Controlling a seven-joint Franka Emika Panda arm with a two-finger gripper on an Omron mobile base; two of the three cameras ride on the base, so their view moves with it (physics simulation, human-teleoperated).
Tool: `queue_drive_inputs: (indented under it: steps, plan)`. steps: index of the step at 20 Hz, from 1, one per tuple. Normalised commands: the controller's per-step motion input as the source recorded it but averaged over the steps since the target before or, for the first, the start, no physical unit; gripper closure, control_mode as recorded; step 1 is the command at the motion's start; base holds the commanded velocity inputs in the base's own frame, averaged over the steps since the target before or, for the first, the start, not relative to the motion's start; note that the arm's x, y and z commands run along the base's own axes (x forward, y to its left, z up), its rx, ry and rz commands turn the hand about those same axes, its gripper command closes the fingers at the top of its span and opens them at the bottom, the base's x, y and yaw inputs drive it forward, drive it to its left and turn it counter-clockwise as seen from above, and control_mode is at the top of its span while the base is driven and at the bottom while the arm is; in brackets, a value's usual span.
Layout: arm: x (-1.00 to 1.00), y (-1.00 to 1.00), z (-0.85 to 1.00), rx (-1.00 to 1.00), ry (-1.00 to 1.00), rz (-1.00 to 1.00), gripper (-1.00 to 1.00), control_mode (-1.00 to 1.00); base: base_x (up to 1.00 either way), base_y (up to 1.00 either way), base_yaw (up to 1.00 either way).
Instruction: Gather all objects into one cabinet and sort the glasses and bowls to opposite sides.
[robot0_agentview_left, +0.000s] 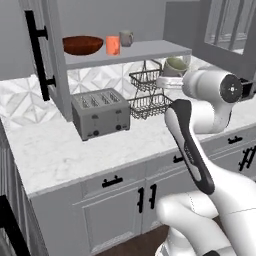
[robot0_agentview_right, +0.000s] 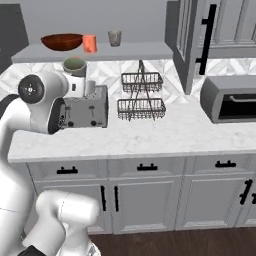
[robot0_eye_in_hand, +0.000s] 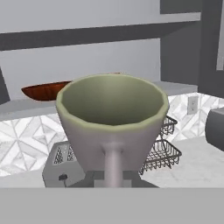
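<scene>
The cabinet stands open, and its grey shelf (robot0_agentview_left: 155, 50) (robot0_agentview_right: 142, 50) carries a wide red-brown bowl (robot0_agentview_left: 82, 45) (robot0_agentview_right: 62, 41) (robot0_eye_in_hand: 41, 92), an orange cup (robot0_agentview_left: 113, 45) (robot0_agentview_right: 89, 43) and a grey-beige mug (robot0_agentview_left: 126, 37) (robot0_agentview_right: 115, 38). A second mug (robot0_agentview_left: 175, 65) (robot0_agentview_right: 74, 65) (robot0_eye_in_hand: 113, 118), pale green inside, sits upright in my gripper (robot0_agentview_left: 169, 79) (robot0_agentview_right: 81, 82). The gripper is shut on its handle. It hangs over the counter, right of the toaster, a little below the level of the shelf.
A grey toaster (robot0_agentview_left: 100, 112) (robot0_agentview_right: 89, 107) and a two-tier wire rack (robot0_agentview_left: 147, 95) (robot0_agentview_right: 141, 95) stand on the marble counter (robot0_agentview_left: 75, 150) under the shelf. A toaster oven (robot0_agentview_right: 232, 97) sits at the right. The open cabinet doors (robot0_agentview_left: 47, 55) (robot0_agentview_right: 197, 40) flank the shelf.
</scene>
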Motion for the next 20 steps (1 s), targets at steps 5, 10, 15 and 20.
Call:
queue_drive_inputs:
  steps: [5,10,15,20]
  plan:
    - [0.0,0.0,0.0,0.0,0.0,0.0,1.0,1.0,0.86,-0.15,-0.26]
    - [0.0,0.0,0.0,0.0,0.0,0.0,1.0,1.0,0.46,0.0,-0.09]
    - [0.19,0.0,0.0,-0.05,0.01,-0.04,1.0,-1.0,0.35,0.0,-0.07]
    - [0.26,0.03,0.02,-0.15,0.01,-0.07,1.0,-1.0,0.0,0.0,0.0]
